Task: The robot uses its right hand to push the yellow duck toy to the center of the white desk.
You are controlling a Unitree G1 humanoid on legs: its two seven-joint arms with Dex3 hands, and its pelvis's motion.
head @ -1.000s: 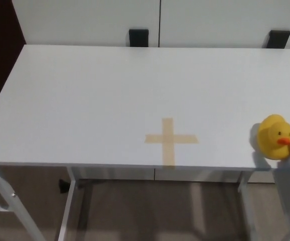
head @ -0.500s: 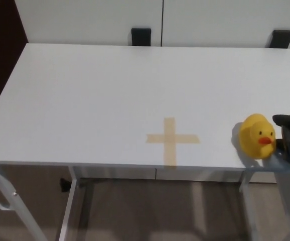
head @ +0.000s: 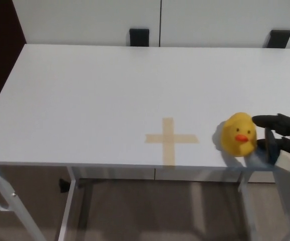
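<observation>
The yellow duck toy (head: pixel 238 134) with an orange beak stands on the white desk (head: pixel 110 90) near its front edge, right of the tan tape cross (head: pixel 170 139). My right hand (head: pixel 281 138) comes in from the right edge, black fingers spread, its fingertips touching the duck's right side. It holds nothing. My left hand does not show.
Two black brackets (head: pixel 139 37) (head: pixel 278 38) stand behind the desk's far edge against white panels. The desk's white legs and a crossbar (head: pixel 75 201) show below the front edge. A dark wall lies at far left.
My right hand has come further in from the right and pushed the duck leftward along the front edge, closer to the tape cross. The camera shifted slightly.
</observation>
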